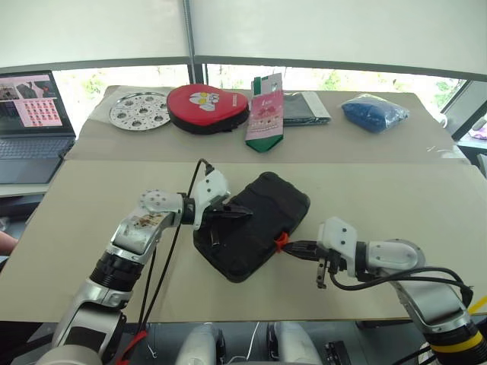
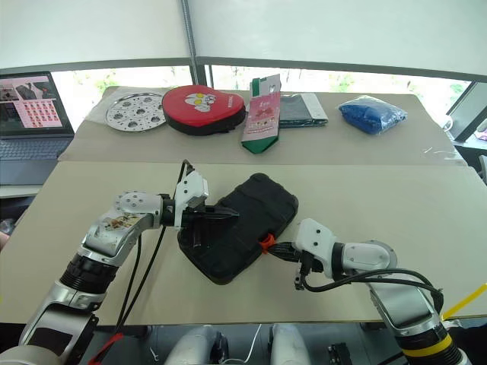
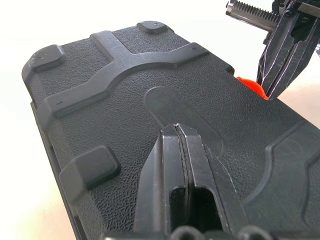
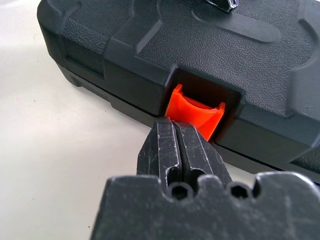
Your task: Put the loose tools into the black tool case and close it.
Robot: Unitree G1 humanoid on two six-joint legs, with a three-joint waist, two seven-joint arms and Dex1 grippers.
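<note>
Black tool case (image 1: 255, 224): lid down. My left tool (image 3: 176, 131), shut and empty, presses it; right tool (image 4: 174, 127), likewise, meets orange latch (image 4: 194, 114) at case's 4 o'clock. Next: snap latch.

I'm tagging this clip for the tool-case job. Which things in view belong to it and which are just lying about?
Part of the job:
- black tool case, lid down
- its orange latch
- left gripper, shut, on the lid
- right gripper, shut, at the latch

Lying about:
- red heart-shaped case
- perforated metal disc
- green and pink packet
- blue bundle
- laptop
</note>
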